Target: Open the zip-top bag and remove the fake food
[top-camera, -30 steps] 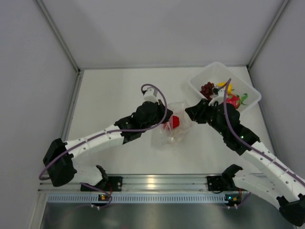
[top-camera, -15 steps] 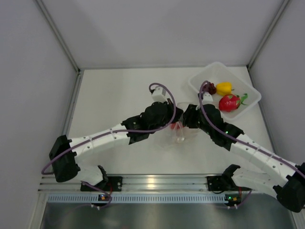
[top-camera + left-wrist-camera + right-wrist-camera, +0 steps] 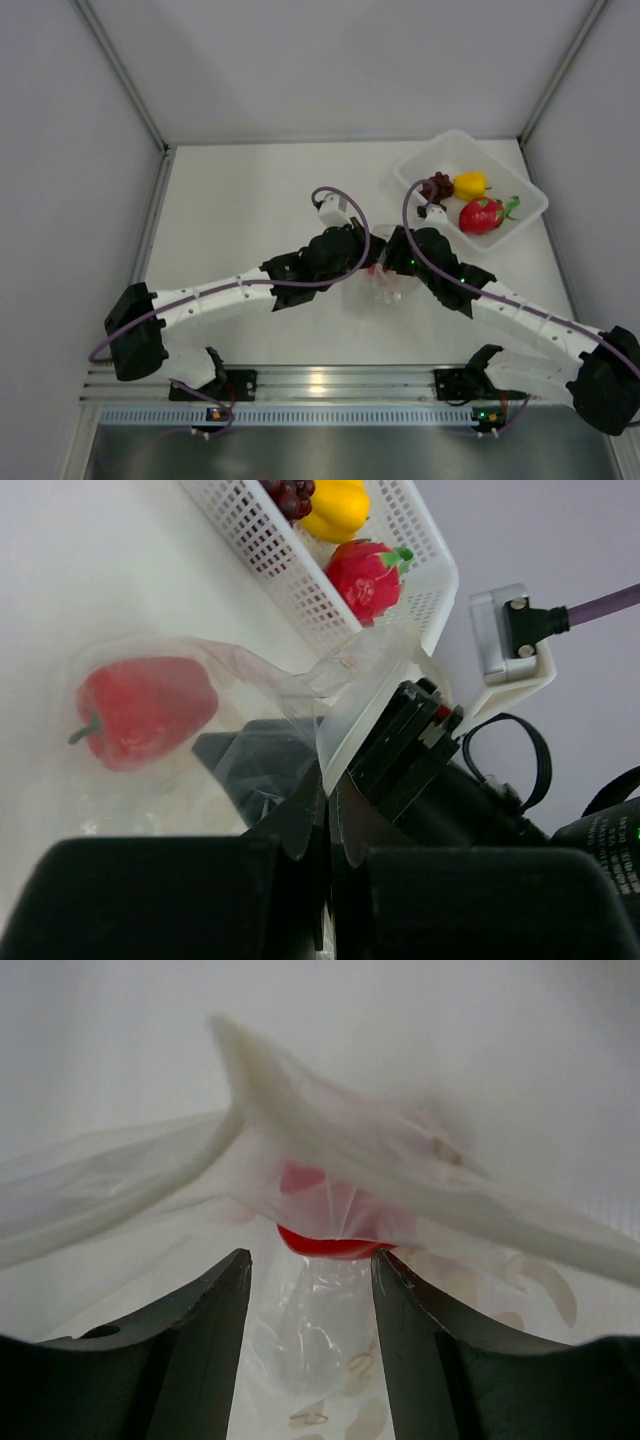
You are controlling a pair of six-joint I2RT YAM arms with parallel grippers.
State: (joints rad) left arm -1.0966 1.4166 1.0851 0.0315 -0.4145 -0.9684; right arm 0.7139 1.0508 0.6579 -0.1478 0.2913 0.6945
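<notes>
The zip-top bag (image 3: 383, 291) lies mid-table between my two grippers. My left gripper (image 3: 328, 782) is shut on the bag's upper edge strip (image 3: 352, 705) and holds the mouth up; in the top view it (image 3: 362, 262) is at the bag's left. The red pepper (image 3: 145, 710) lies inside the bag. My right gripper (image 3: 312, 1265) is open at the bag's mouth, its fingers (image 3: 195, 1335) on either side of crinkled film, with the red pepper (image 3: 332, 1243) just beyond them. It (image 3: 396, 260) is at the bag's right in the top view.
A white perforated basket (image 3: 525, 215) at the back right holds the grape bunch (image 3: 436, 186), the yellow pepper (image 3: 470, 184) and the pink-red fruit with green leaves (image 3: 482, 215). The basket (image 3: 300, 575) stands just behind the bag in the left wrist view. Grey walls enclose the table.
My right gripper has moved down to the bag's mouth. My left gripper has shifted right with the bag's edge, and the bag has bunched up between them.
</notes>
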